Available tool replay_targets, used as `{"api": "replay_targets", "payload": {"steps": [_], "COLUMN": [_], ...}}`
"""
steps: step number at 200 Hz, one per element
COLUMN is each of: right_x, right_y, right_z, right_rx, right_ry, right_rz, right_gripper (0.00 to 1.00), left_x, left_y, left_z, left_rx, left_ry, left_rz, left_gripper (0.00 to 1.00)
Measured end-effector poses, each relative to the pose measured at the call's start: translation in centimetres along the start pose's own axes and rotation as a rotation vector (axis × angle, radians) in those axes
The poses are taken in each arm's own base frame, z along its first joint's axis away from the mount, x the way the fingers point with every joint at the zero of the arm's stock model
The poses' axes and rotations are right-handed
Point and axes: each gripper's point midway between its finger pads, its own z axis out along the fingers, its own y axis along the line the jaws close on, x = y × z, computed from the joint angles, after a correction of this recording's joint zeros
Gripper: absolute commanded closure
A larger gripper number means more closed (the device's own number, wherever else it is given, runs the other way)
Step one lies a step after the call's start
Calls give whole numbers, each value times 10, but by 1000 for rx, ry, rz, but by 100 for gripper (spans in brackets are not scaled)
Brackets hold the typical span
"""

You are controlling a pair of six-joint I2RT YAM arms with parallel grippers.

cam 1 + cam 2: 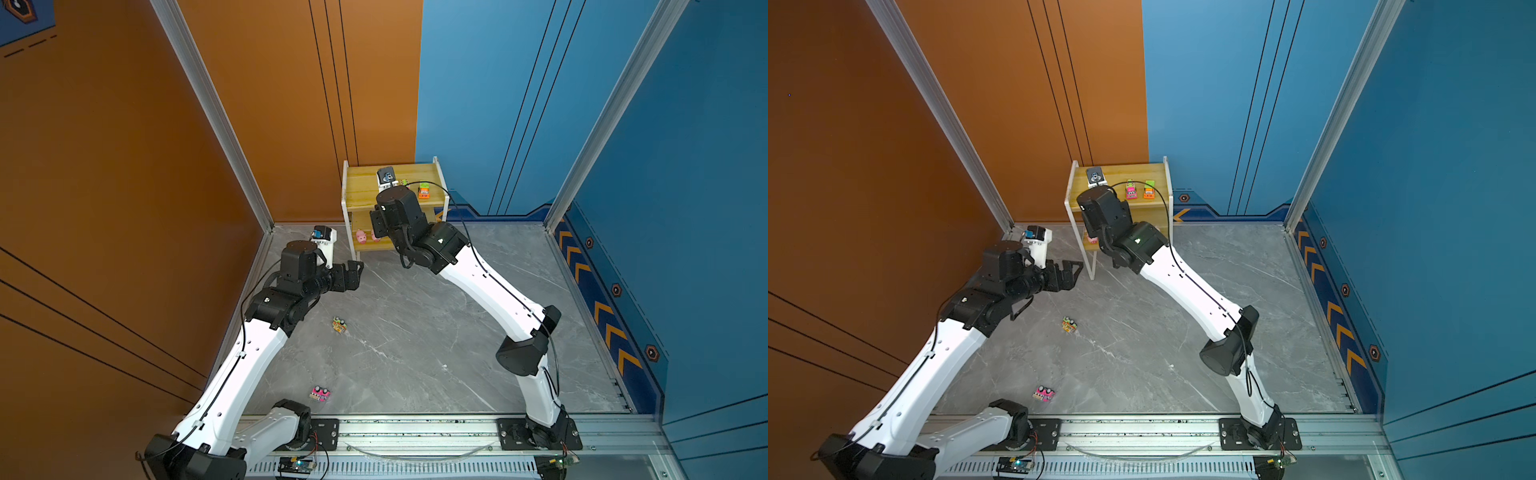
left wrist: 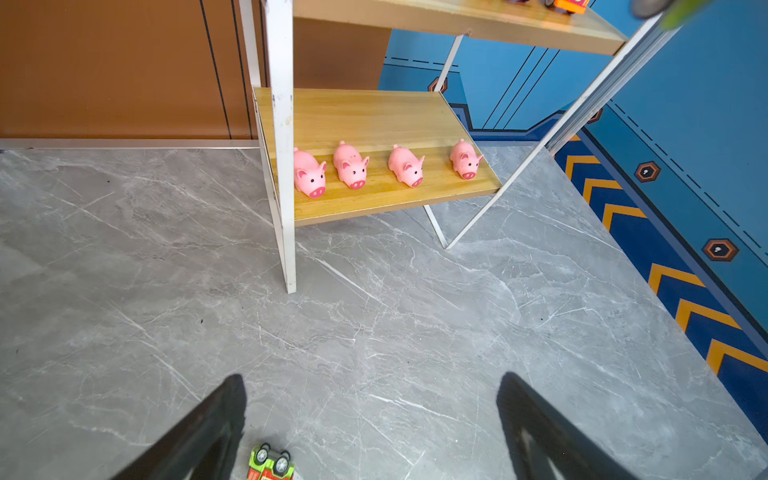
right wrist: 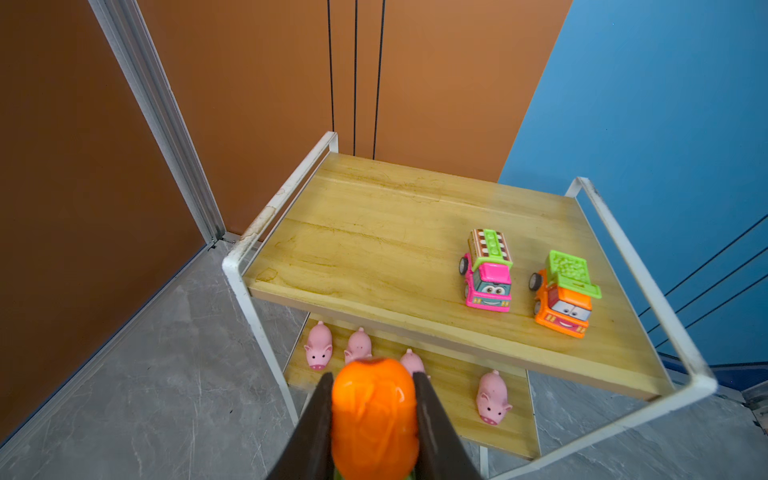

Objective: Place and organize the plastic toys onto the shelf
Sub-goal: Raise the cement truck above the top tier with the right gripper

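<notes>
On a grey marble tabletop (image 1: 415, 332) walled in orange and blue, two robot arms stock a small two-tier shelf (image 1: 357, 195). At centre left of a top view, the left hand (image 1: 354, 269) hovers with fingers spread wide and nothing between them. Just below it in the frame a green vehicle (image 1: 340, 325) lies tipped over, wheels showing in the left wrist view. A pink vehicle (image 1: 319, 393) sits alone at lower left, well apart from the shelf.

At frame centre, four pink pigs (image 2: 352, 168) line the lower board, snouts toward its front edge. Above the shelf the right hand (image 3: 374, 382) is clamped on an orange toy (image 3: 374, 415), which hangs short of the top board's front edge. The toy's long axis runs along the fingers; which end leads cannot be told. At right on the top board, a pink truck (image 3: 487, 274) and an orange truck (image 3: 563, 295) are parked side by side. Their long axes are parallel and their faces point toward the front edge.

The risks ahead look plain. The glossy, rounded toy could twist or slip in so narrow a grip. Released tilted or from too high, it may roll off the open front edge. A careless approach could clip the white frame (image 3: 231, 268) or nudge the parked trucks.
</notes>
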Motion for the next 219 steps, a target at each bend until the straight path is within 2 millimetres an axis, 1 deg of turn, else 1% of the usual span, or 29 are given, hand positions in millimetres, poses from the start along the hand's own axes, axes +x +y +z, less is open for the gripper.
{"api": "replay_targets", "payload": {"steps": [27,47,72,99,142,219], "right_x": [15,20,13,1,-8,2], "right_y": [-5,-16,-32,-43,-37,-31], "right_z": [23,35,42,44,48,71], "right_rx": [42,67,93,104,81,67], "right_ry": [23,33,15,-22,-64,-76], "right_rz": [-23,-23,0,30,54,58], "right_gripper": [83,82,82,81,80,78], "left_x": [-1,-1,-3,-2,-1,0], "left_y": [-3,-5,-7,-5,-4,-2], "left_z": [2,3,4,7,10,13], "left_rx": [25,39,53,57,67,74], "left_ry": [-1,0,-7,-4,0,9], "left_rz": [-6,-9,-17,-30,-49,-72], "left_gripper": [5,5,5,5,6,5]}}
